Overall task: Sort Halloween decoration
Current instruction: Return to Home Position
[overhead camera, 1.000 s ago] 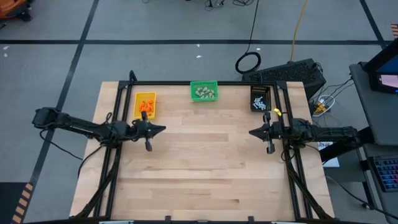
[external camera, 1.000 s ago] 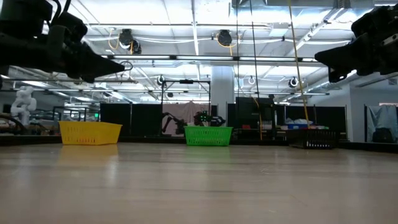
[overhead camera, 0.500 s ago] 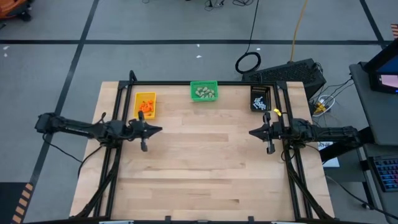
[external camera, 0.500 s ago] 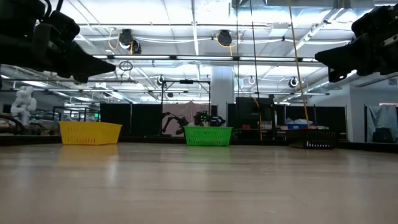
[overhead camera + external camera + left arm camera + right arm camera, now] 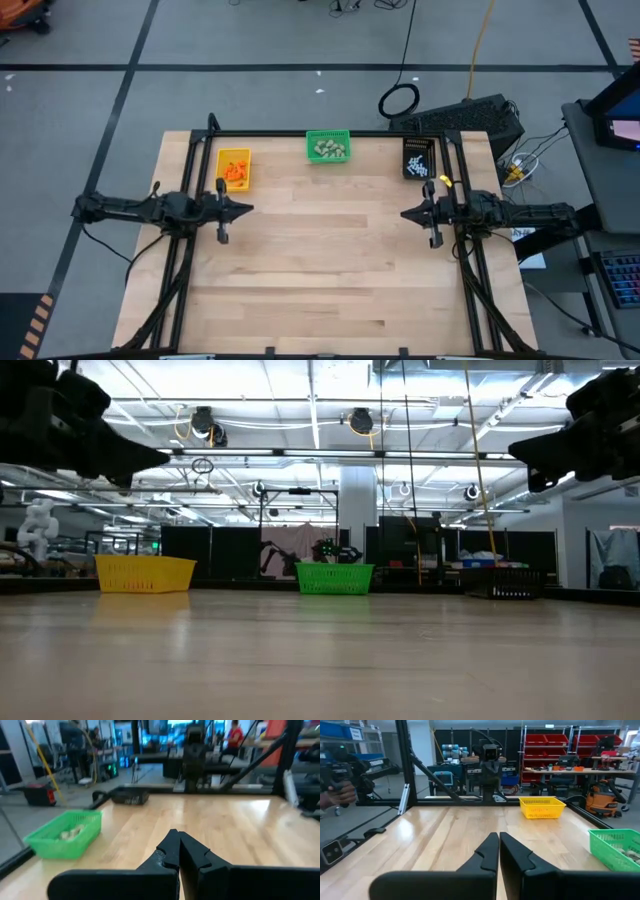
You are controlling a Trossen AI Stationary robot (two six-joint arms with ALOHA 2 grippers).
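**Sorting looks finished; the risk now lies in parking the arms**

I am seeing the orange bits [image 5: 235, 171] lying in the yellow bin [image 5: 221, 160], the beige lumps [image 5: 328, 150] in the green bin [image 5: 327, 135], and the white sticks [image 5: 420, 166] in the black bin [image 5: 408, 150], all along the far edge of the table [image 5: 330, 280].

The left gripper [image 5: 247, 208] is hanging just in front of the yellow bin, and the right gripper [image 5: 405, 213] is hovering near the black bin. On both, the fingers are pressing together and carrying nothing.

I am judging this as the homing step. I am worrying that a careless swing could clip a light bin and spill it, or catch the black frame [image 5: 270, 133]. I cannot tell whether any stray piece is sitting in the wrong bin.
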